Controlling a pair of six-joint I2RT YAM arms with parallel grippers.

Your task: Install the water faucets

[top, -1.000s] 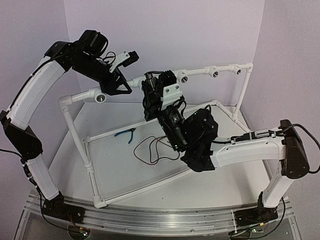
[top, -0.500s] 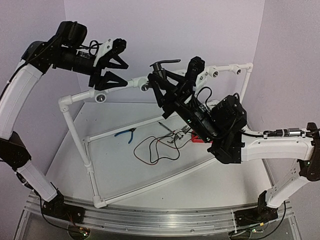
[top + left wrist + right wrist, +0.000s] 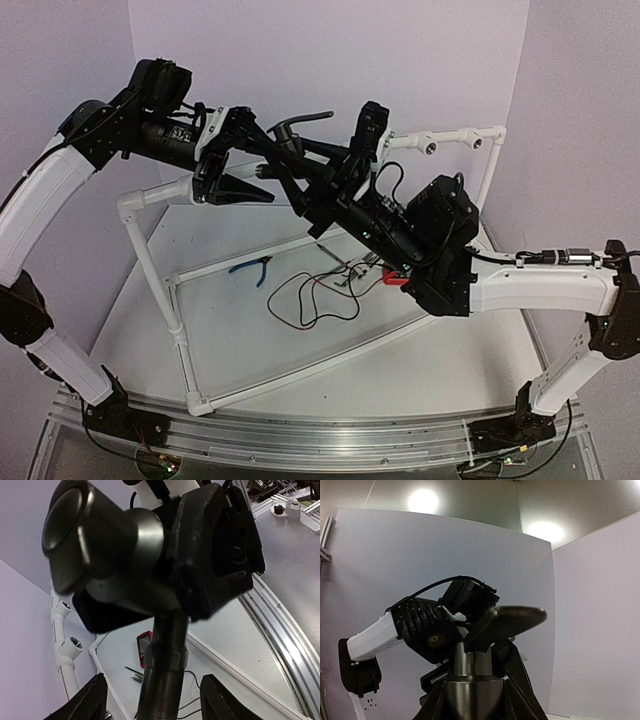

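Lilac walls back a white table [image 3: 450, 380], where a white pipe frame [image 3: 128, 204] stands with round sockets [image 3: 431, 147] along its top rail. None of the sockets you can see carries a tap. The water faucet [image 3: 296, 131] is up in the air above the left half of that rail, well clear of the table, with its lever handle pointing right.

Your right gripper [image 3: 472, 700] has it: the right wrist view shows the fingers clamped on either side of the faucet's body, lever overhead. Your left gripper [image 3: 157, 702] is spread wide and holds nothing. In the left wrist view its fingers [image 3: 95, 700] stand on either side of the faucet's stem, with a gap on each side and no contact.

This looks like a mid-air handover or regrasp, with the fitting itself not yet begun. Your next move calls for bringing the left fingers squarely onto the stem and getting a firm hold before the right lets go; round smooth metal will likely twist in a loose pinch. After that, the mating end must be left free and lined up with a socket's hole. Which end that is, you cannot tell from these views.

Blue-handled pliers [image 3: 250, 267] and loose wires [image 3: 310, 300] lie on the table inside the frame.
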